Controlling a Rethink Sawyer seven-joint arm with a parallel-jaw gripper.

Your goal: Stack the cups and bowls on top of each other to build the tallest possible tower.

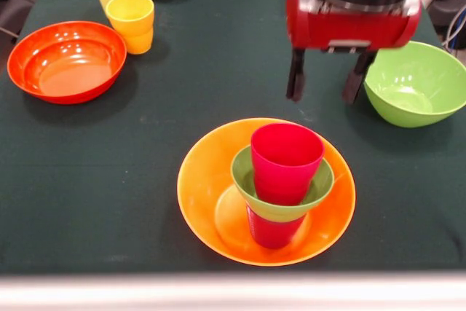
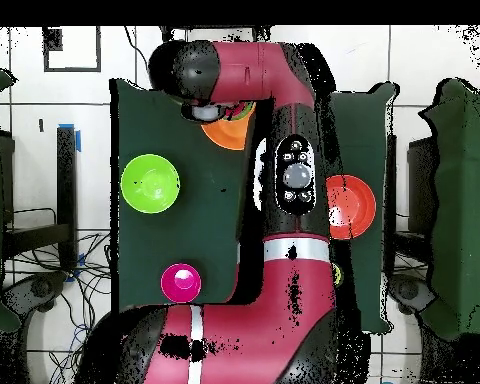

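So you have a three-piece tower (image 1: 280,187) standing near centre in the large yellow-orange bowl (image 1: 200,180), your gripper (image 1: 325,81) hanging open and empty just beyond it, and yellow cups (image 1: 129,21) and other bowls unstacked.

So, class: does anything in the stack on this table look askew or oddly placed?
Yes. The small green bowl sits tilted on the cup beneath it, inside the large yellow-orange bowl. The red-pink cup on top leans too. The open gripper hangs behind, touching nothing.
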